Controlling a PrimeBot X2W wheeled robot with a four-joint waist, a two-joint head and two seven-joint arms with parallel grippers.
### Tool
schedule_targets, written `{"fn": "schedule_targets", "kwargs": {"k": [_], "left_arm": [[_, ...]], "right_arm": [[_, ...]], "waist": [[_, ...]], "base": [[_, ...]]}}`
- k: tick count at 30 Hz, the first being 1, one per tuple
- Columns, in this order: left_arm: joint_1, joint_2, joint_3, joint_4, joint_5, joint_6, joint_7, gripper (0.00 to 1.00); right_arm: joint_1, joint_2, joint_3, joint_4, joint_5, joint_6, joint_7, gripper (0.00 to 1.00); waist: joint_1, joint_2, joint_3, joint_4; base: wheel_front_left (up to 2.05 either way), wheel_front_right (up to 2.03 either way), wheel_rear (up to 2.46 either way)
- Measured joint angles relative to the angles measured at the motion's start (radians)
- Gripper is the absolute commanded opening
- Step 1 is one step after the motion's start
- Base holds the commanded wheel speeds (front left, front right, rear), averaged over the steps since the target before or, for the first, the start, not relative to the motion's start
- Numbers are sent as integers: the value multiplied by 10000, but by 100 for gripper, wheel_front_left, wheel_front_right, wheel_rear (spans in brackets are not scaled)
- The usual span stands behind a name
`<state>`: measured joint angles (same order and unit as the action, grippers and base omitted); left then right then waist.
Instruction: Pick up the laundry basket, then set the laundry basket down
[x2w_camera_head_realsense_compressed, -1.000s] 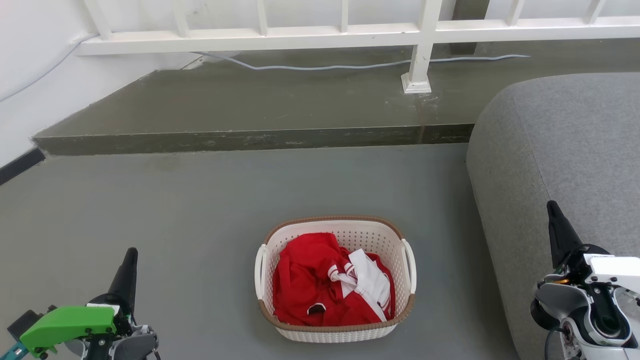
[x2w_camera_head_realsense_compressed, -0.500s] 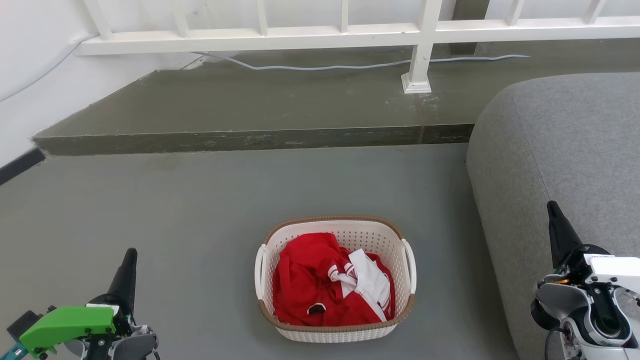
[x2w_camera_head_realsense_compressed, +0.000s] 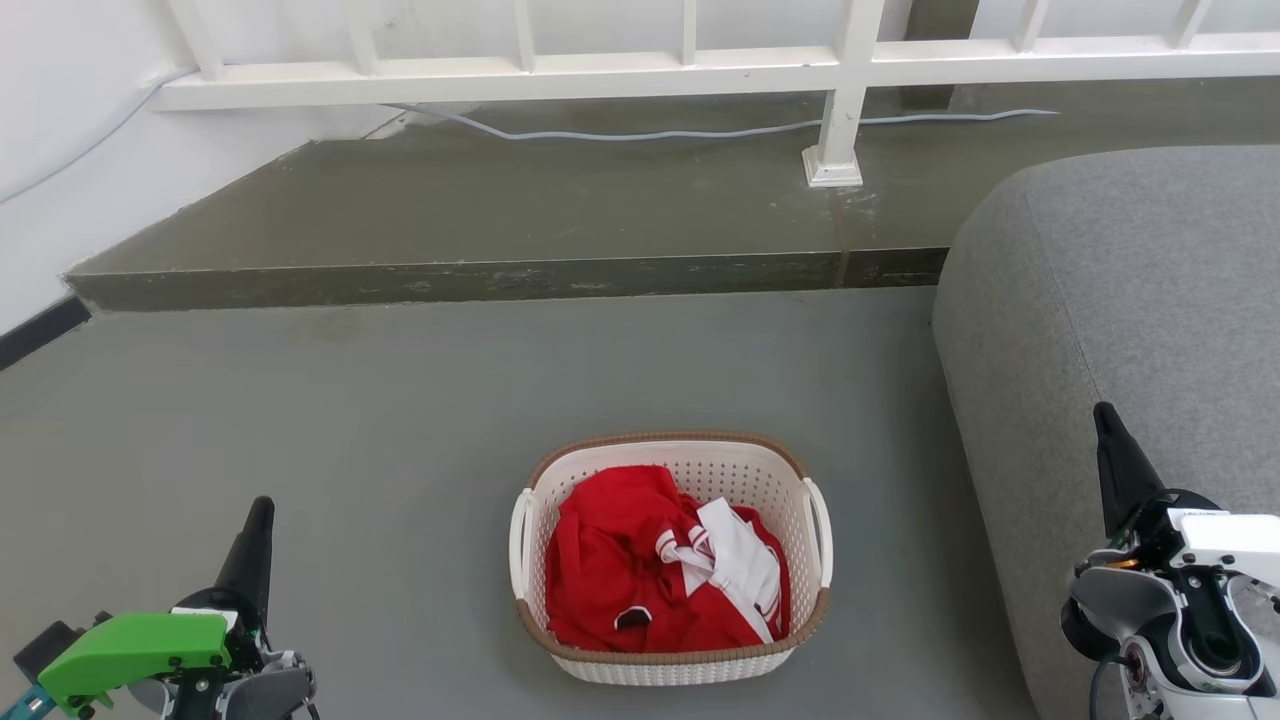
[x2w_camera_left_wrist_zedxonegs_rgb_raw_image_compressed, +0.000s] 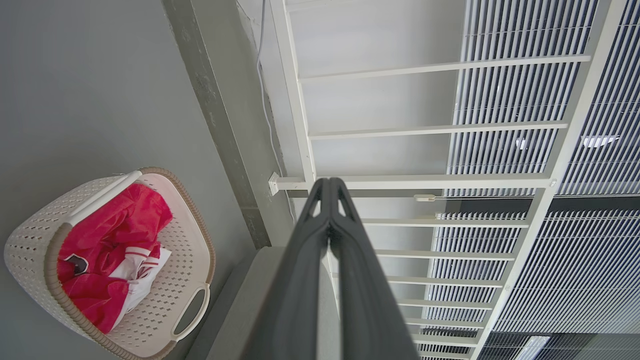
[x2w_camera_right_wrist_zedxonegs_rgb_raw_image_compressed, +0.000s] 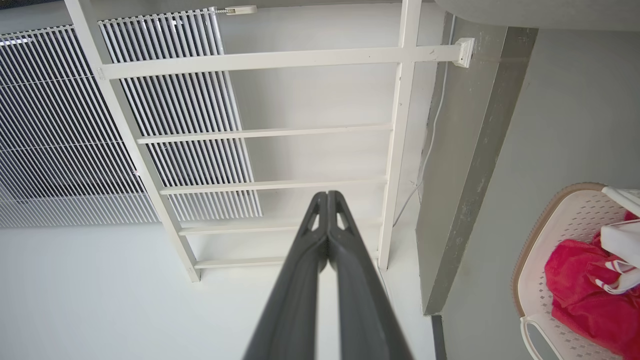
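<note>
Resting upright on the floor (x2w_camera_head_realsense_compressed: 400, 400), the laundry basket (x2w_camera_head_realsense_compressed: 668, 437) is sitting between the left fingers (x2w_camera_head_realsense_compressed: 258, 530) and the right fingers (x2w_camera_head_realsense_compressed: 1115, 460), touching neither. Both pairs of fingers are pressing together tip to tip, as the wrist views are showing, and are holding nothing. This arrangement is fitting two stages alike: a basket waiting to be lifted, or a basket lowered and released. The pictures are not settling which. Red and white clothes (x2w_camera_head_realsense_compressed: 620, 560) are lying inside the basket. A grey sofa (x2w_camera_head_realsense_compressed: 1130, 300) is standing close beside the right fingers, narrowing the room on that side. A raised step (x2w_camera_head_realsense_compressed: 500, 280), a white railing (x2w_camera_head_realsense_compressed: 600, 75) and a loose cable (x2w_camera_head_realsense_compressed: 700, 131) are lying well beyond the fingertips, clear of the basket.
</note>
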<state>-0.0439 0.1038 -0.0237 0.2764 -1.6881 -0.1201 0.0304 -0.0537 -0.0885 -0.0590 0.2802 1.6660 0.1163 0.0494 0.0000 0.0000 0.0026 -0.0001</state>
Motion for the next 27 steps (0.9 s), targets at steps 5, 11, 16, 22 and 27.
{"fn": "schedule_targets", "kwargs": {"k": [5, 11, 16, 22, 27], "left_arm": [[-1, 0, 4, 2, 0, 0, 0, 0], [-2, -2, 12, 6, 0, 0, 0, 0], [-3, -4, 17, 6, 0, 0, 0, 0], [-4, -4, 31, 10, 0, 0, 12, 0], [-4, -6, 52, 12, 0, -2, 12, 0]], "right_arm": [[0, 0, -2, 4, 0, 12, 0, 0], [0, 2, -6, 6, 0, 13, 2, 0], [-1, 4, -12, 8, 0, 13, 2, 0], [-1, 4, -17, 8, 0, 13, 2, 0], [-2, 6, -27, 8, -2, 13, 2, 0]], "waist": [[0, 0, 0, 0], [0, 0, -1, 0], [0, 0, -1, 0], [0, 0, -1, 0], [0, 0, -1, 0]], "base": [[0, 0, 0], [0, 0, 0], [0, 0, 0], [0, 0, 0], [0, 0, 0]]}}
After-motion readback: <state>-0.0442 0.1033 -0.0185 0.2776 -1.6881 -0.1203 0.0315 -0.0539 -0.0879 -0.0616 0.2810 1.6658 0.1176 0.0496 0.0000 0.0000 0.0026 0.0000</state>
